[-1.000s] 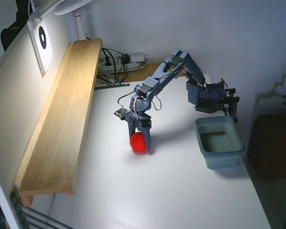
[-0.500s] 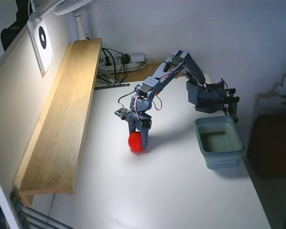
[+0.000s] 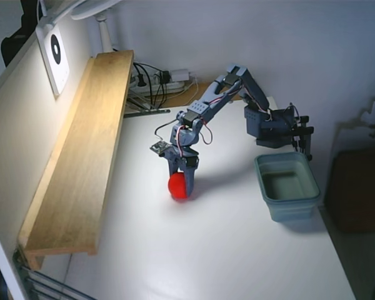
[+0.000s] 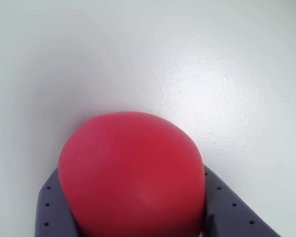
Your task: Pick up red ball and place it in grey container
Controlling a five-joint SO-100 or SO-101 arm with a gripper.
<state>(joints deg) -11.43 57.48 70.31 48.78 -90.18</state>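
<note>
The red ball (image 3: 177, 186) sits low at the white table's surface, left of centre in the fixed view. My gripper (image 3: 182, 185) points down and is shut on it, with a finger on each side. In the wrist view the red ball (image 4: 130, 170) fills the lower middle, pressed between the two blue-grey fingers (image 4: 52, 207) of my gripper (image 4: 133, 202). I cannot tell whether the ball touches the table. The grey container (image 3: 293, 209) stands open and empty to the right, near the table's right edge, apart from the ball.
A long wooden shelf board (image 3: 81, 156) runs along the left wall. A power strip with cables (image 3: 159, 81) lies at the back. The arm's base (image 3: 275, 128) stands just behind the container. The table's right edge runs close beside the container.
</note>
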